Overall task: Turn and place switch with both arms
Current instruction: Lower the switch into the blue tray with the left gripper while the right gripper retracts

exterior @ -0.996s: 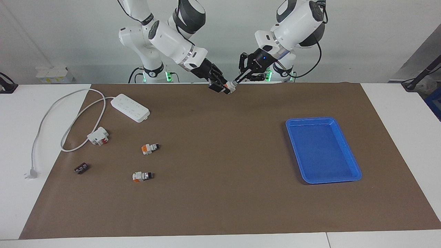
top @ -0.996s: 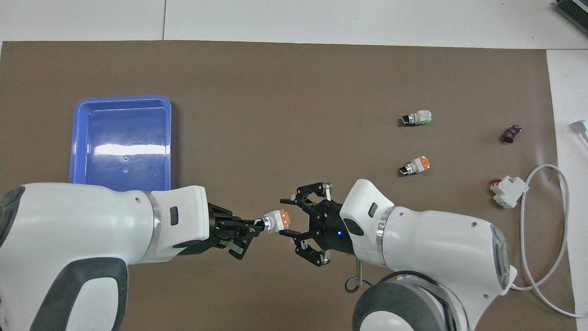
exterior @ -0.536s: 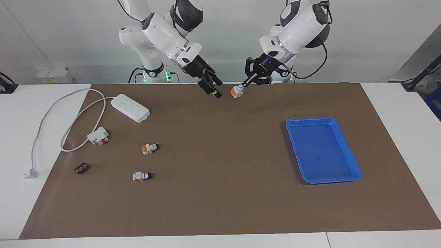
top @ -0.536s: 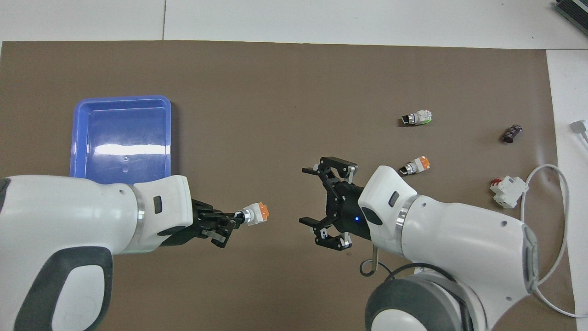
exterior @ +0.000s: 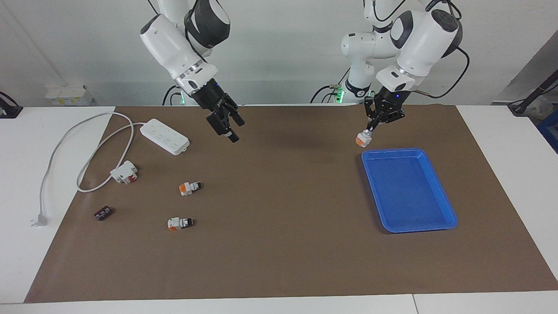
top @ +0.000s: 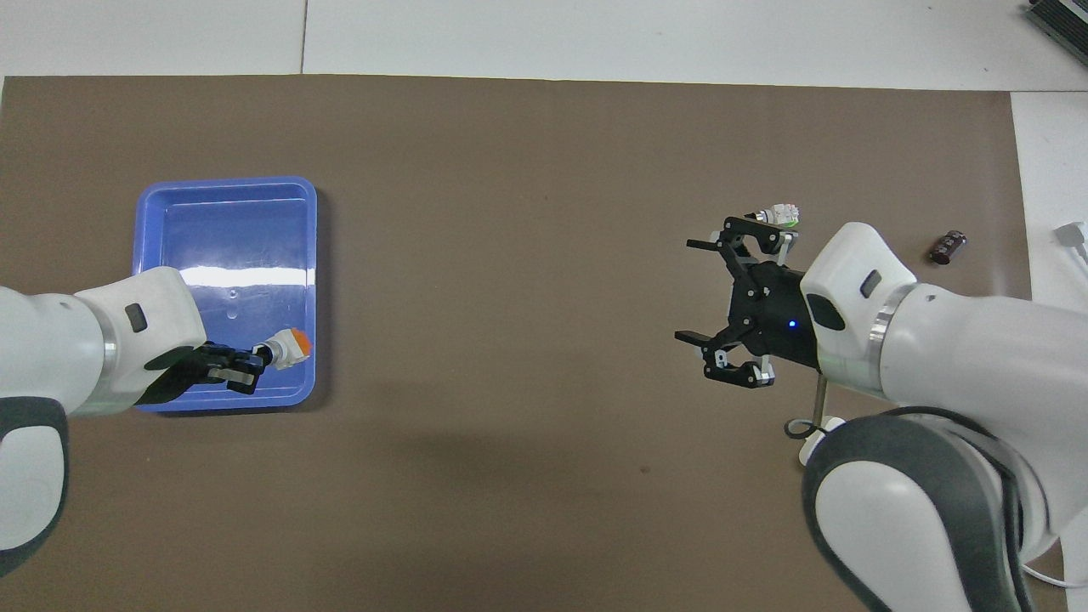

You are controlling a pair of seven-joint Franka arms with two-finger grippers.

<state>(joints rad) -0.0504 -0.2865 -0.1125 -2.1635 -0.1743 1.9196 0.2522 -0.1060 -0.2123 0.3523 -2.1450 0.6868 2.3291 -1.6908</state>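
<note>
Facing view is showing the placing step in hand: the left gripper (exterior: 369, 129) is grasping the switch (exterior: 362, 139) by its knob end, hanging it above the blue tray (exterior: 440, 194) rim at the tray's corner nearest the robots, toward the middle of the bench. The switch is hanging close to upright, long axis near vertical, orange end pointing down; from overhead it is tilting slightly, though the exact lean is hard to judge. Next, I judge, the left arm needs carrying it farther over the tray floor, lowering, then releasing. The right gripper (exterior: 226, 122) is hovering with fingers spread, empty, over the mat near the power strip (exterior: 165, 136).
</note>
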